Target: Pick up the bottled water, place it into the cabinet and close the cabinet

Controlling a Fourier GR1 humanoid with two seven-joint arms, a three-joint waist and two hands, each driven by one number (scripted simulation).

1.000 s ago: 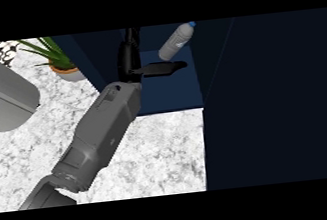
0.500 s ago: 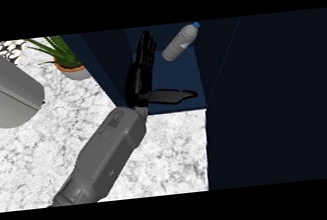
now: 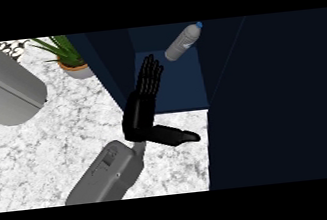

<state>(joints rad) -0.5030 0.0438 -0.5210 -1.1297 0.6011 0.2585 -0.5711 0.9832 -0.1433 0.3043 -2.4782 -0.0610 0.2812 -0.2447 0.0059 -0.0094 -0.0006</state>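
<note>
Starting at the far left, a large grey rounded shape (image 3: pixel 0 84) lies over the white marble surface (image 3: pixel 44 144); I cannot tell what it is. Just right of it, at the far edge, stands a potted plant (image 3: pixel 68 56) with green leaves in a brown pot. Nearer and further right, a grey forearm (image 3: pixel 106 176) comes in from the lower edge and ends in the left hand (image 3: pixel 141 117). Its fingers (image 3: pixel 148 76) are straight and released, pointing away along the left wall of the cabinet (image 3: pixel 183 87), and its thumb sticks out to the right over the surface. The hand holds nothing. The cabinet is open, with a blue inside between dark walls. The bottled water (image 3: pixel 181 42) lies tilted inside at the far end, its blue cap toward the far right, apart from the fingertips. A broad dark panel (image 3: pixel 276 95) fills the right side.
</note>
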